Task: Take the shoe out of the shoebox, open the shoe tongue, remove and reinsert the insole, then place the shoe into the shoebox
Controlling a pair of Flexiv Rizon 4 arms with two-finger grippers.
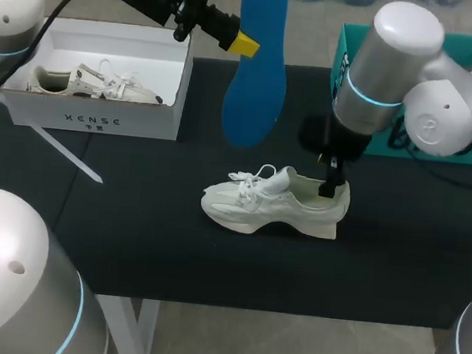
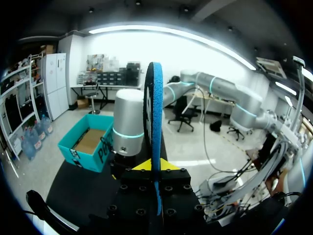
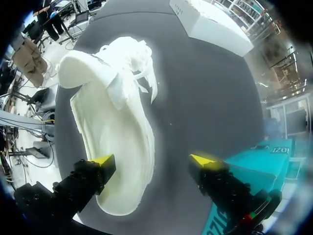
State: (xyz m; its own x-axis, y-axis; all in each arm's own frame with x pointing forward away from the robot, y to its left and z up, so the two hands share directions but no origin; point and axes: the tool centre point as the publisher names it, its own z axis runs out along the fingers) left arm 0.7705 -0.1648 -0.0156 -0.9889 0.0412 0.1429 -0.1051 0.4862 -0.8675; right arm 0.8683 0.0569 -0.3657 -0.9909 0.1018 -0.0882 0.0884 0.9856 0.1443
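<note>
— Shoe (image 1: pixel 275 202) position?
— Middle of worktop (image 1: pixel 131 225), upright, well apart from every edge. Right claw (image 3: pixel 153 160) at its heel, fingers apart.
— Insole (image 1: pixel 257 70)?
— Raised, clamped in left claw (image 1: pixel 247 44), between white shoebox (image 1: pixel 99 122) and teal box (image 1: pixel 345 54) at the far edge.

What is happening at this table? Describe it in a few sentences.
The left pincer is shut on the blue insole, holding it up above the table. The white shoe stands on the table, outside the white shoebox, with the right pincer open at its heel. A second shoe lies in the shoebox.
</note>
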